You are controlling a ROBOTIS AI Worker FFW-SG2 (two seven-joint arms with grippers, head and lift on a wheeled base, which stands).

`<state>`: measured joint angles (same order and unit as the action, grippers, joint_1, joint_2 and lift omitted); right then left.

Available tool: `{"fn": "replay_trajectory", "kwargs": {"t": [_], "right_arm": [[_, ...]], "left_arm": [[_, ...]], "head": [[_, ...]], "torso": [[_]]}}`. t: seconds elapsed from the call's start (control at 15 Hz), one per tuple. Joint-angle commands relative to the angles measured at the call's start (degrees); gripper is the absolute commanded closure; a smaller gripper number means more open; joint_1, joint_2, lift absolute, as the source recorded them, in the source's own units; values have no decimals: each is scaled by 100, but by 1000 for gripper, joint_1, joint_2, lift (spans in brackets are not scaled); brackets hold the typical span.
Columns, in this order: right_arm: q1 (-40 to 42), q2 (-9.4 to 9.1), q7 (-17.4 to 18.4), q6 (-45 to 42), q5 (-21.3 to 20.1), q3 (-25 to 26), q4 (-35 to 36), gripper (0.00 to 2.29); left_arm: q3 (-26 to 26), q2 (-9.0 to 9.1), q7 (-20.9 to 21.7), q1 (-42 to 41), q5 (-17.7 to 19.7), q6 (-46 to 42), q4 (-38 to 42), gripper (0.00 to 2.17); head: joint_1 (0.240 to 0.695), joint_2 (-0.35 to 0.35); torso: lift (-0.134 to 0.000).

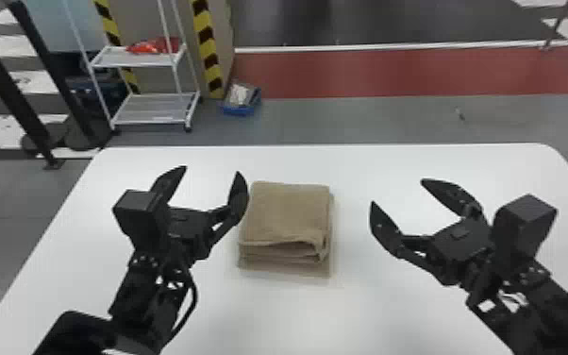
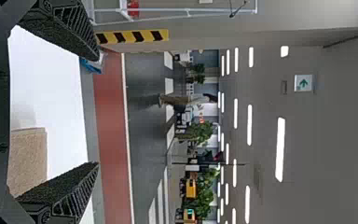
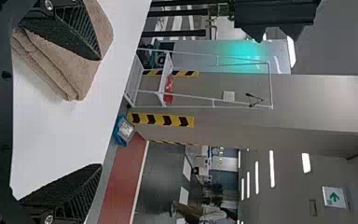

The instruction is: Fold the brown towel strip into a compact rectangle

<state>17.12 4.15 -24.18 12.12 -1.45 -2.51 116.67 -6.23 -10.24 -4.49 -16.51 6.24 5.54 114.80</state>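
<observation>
1. The left gripper (image 1: 212,170) is on the left side of the bench (image 1: 372,302), jaws wide and holding nothing, pointing towards the far edge. The towel lies to their right, just beside the inner finger; whether they touch, I cannot tell.
2. The brown towel (image 1: 288,212) sits a little left of the midline between the bench's far corners, folded into a layered stack. It is nearly square; its long axis, as far as I can judge, runs near to far, roughly square to the far edge. The stacked layers face the near edge, with the top one gaping slightly at the near right corner.
3. The right gripper (image 1: 398,191) is towards the bench's right edge, jaws wide and empty, angled to the far left corner. The towel lies to their left across bare bench, so the left arm is nearer. Folding looks all but done; any tidying press probably falls to that arm, moving rightward.
</observation>
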Motion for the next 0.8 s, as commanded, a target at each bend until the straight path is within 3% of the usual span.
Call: {"fn": "replay_trajectory", "kwargs": {"t": [0.0,0.47,0.73], "right_arm": [[99,33,10,-74,101,14,40,66],[468,77,-7,-408,180,22,171,43],[837,112,1,-425,497,418,497,53]], "left_arm": [[227,-4,-17,-142,35,-382,-45,90],[596,-13,106,-599,44,-1014,-115,93],[667,-21,176,-837,61,-1102,17,90]], "head": [[695,81],[695,140],[695,144]], "torso": [[-123],[-123],[-123]]}}
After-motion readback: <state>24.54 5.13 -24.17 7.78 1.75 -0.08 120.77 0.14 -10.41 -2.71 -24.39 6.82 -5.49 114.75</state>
